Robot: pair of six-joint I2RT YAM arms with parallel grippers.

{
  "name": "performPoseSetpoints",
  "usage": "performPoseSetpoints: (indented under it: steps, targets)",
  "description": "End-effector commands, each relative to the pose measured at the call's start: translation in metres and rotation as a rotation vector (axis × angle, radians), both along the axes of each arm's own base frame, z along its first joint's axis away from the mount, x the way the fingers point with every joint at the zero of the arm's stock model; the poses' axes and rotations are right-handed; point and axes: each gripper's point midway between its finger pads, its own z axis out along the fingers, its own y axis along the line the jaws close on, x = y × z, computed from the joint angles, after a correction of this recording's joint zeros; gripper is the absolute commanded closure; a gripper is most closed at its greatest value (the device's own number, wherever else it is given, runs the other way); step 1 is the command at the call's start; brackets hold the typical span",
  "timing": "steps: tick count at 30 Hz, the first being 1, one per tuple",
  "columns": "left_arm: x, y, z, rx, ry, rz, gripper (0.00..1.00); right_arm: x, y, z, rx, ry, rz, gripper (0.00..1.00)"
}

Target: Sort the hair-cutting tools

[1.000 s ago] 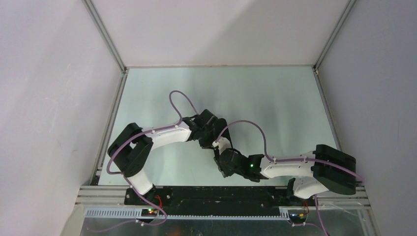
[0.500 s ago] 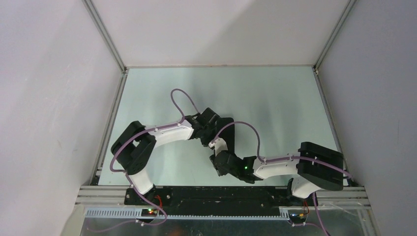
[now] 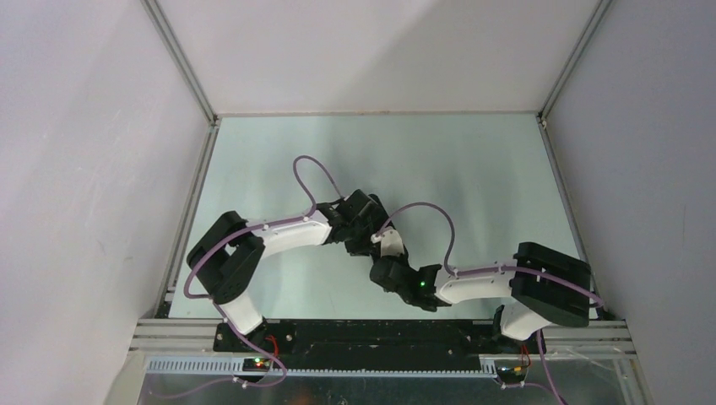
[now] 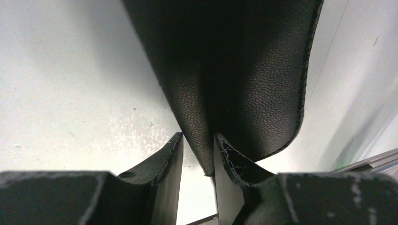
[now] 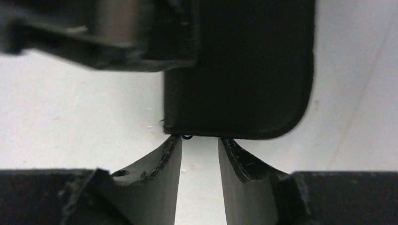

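- One container showed: a black pouch (image 4: 244,70) of grained, leather-like material with a stitched edge and rounded corners. In the left wrist view it was bowed into a curve above the pale table (image 3: 473,169).
- Its mouth was out of sight, so whether anything lay inside could not be told.
- The hair-cutting tools could not be made out in any view. From overhead, the two wrists covered the spot where the pouch was, near the middle of the table's near half.
- The left gripper (image 4: 198,140) pinched the pouch's edge. The edge ran down between the two fingers, pressed against the right-hand one, with a sliver of light beside the other.
- The right gripper (image 5: 199,140) stood partly spread, with only bare table between its fingers. Its fingertips (image 5: 171,145) were at the pouch's straight near edge; whether they touched it or stopped just short could not be told.
- A tiny dark loop (image 5: 187,137) stuck out from that edge beside one fingertip.
- The left arm (image 3: 283,234) reached from its base toward the centre with its elbow bent.
- The right arm (image 3: 481,283) lay low and stretched leftward along the near side.
- The two wrists met close together, with a purple cable (image 3: 308,173) looping above them.
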Motion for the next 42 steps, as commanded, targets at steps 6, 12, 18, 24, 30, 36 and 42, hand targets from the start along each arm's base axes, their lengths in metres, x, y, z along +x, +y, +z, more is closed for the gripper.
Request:
performPoseSetpoints:
  steps: [6, 12, 18, 24, 30, 36, 42]
  targets:
    - [-0.012, 0.021, -0.006, 0.062, 0.033, 0.006, 0.67, 0.011, -0.022, 0.017, -0.033, -0.063, -0.032, 0.60]
    - [-0.012, 0.022, -0.005, 0.069, 0.033, 0.001, 0.67, -0.003, 0.004, 0.029, 0.031, -0.084, 0.130, 0.60]
    - [-0.009, 0.019, 0.000, 0.063, 0.025, -0.005, 0.67, -0.010, 0.019, 0.032, 0.048, -0.093, 0.212, 0.60]
    - [-0.004, 0.016, 0.008, 0.064, 0.014, -0.019, 0.67, 0.000, 0.014, 0.026, 0.024, -0.120, 0.157, 0.58]
    - [-0.002, 0.014, 0.008, 0.067, 0.016, -0.021, 0.67, 0.007, 0.009, 0.016, -0.013, -0.122, 0.128, 0.59]
    - [0.001, 0.012, 0.010, 0.068, 0.013, -0.027, 0.67, 0.011, 0.004, 0.010, -0.027, -0.121, 0.097, 0.61]
    - [0.004, 0.008, 0.011, 0.069, 0.010, -0.032, 0.67, 0.017, 0.009, 0.008, -0.025, -0.134, 0.114, 0.64]
